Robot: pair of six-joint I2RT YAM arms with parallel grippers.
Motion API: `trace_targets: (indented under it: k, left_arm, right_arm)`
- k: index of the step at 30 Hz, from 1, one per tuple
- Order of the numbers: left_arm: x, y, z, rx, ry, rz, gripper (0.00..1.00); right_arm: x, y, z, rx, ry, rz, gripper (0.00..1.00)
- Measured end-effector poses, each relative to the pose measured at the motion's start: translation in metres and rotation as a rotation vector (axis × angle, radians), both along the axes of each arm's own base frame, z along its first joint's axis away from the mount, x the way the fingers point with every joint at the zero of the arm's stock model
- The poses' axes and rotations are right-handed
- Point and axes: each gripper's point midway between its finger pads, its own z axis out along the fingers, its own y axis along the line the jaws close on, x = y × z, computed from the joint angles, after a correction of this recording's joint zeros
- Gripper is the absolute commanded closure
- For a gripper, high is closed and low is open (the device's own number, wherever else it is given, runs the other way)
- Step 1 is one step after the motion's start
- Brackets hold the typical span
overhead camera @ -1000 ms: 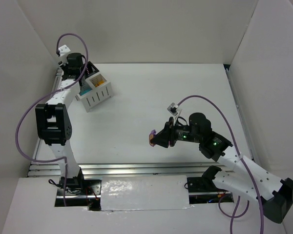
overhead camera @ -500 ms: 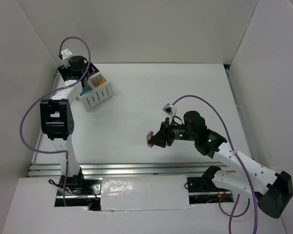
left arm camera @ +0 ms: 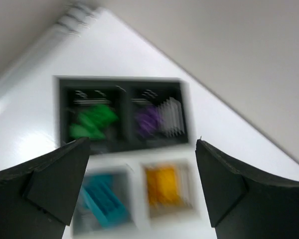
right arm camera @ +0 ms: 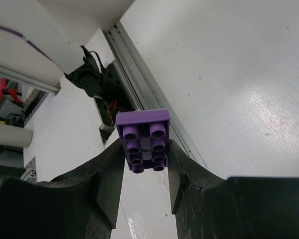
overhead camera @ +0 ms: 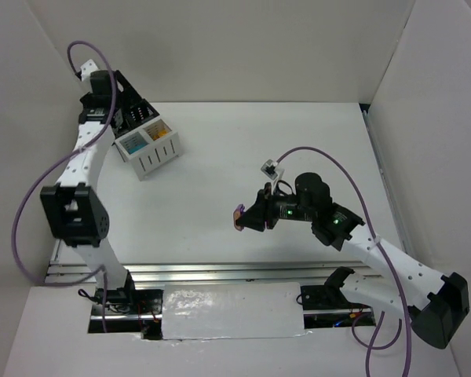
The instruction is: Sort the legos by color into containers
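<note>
The containers (left arm camera: 124, 149) fill the left wrist view, blurred: a black pair holds green legos (left arm camera: 92, 122) and a purple lego (left arm camera: 148, 121), a white pair holds a teal lego (left arm camera: 102, 201) and an orange-yellow lego (left arm camera: 164, 184). My left gripper (left arm camera: 139, 184) hangs open and empty above them. From the top view the left gripper (overhead camera: 129, 108) covers the black half of the containers (overhead camera: 151, 153). My right gripper (overhead camera: 246, 218) is at mid-table, in the air, shut on a purple lego (right arm camera: 143, 141), studs facing the wrist camera.
White walls enclose the table on three sides. A metal rail (overhead camera: 220, 272) runs along the near edge by the arm bases. The containers stand at the back left, close to the left wall.
My left gripper has opened and lifted back from the containers. My right arm has carried the purple lego a little to the left.
</note>
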Motion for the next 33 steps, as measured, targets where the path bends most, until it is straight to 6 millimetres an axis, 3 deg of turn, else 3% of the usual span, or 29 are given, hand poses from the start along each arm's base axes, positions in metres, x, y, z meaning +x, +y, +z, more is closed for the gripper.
trace_targets:
  k: [2,4,7,9,11,12,14,19,26,33]
  left_arm:
    - [-0.031,-0.046,0.037,-0.126,-0.085,-0.189,0.01]
    - [-0.073,-0.109,0.077,-0.197,-0.173,-0.406,0.00]
    - [-0.161,-0.245,0.135,-0.278,-0.313,-0.896,0.04]
    - [-0.239,-0.320,0.150,-0.343,-0.363,-1.250,0.05]
    - [-0.298,-0.352,0.146,-0.393,-0.376,-1.472,0.07]
    - [-0.325,-0.365,0.138,-0.419,-0.364,-1.569,0.08]
    - [-0.359,-0.382,0.122,-0.454,-0.322,-1.688,0.09]
    - [-0.410,-0.409,0.087,-0.498,-0.201,-1.850,0.14]
    - [-0.427,-0.418,0.093,-0.526,-0.231,-1.911,0.26]
    - [-0.426,-0.418,0.094,-0.519,-0.240,-1.911,0.17]
  right_arm:
    - [0.003,0.002,0.014,0.024,-0.014,0.006,1.00]
    - [0.006,0.002,0.031,0.058,-0.026,0.018,1.00]
    - [0.002,-0.001,0.051,0.117,-0.025,0.069,1.00]
    - [-0.006,-0.003,0.059,0.148,-0.011,0.117,1.00]
    - [-0.016,-0.007,0.069,0.181,-0.011,0.163,1.00]
    - [-0.023,-0.008,0.075,0.200,-0.013,0.196,1.00]
    - [-0.035,-0.010,0.084,0.223,-0.023,0.240,1.00]
    - [-0.050,-0.018,0.103,0.255,-0.070,0.274,1.00]
    - [-0.057,-0.023,0.111,0.269,-0.094,0.261,1.00]
    - [-0.053,-0.023,0.110,0.264,-0.093,0.240,1.00]
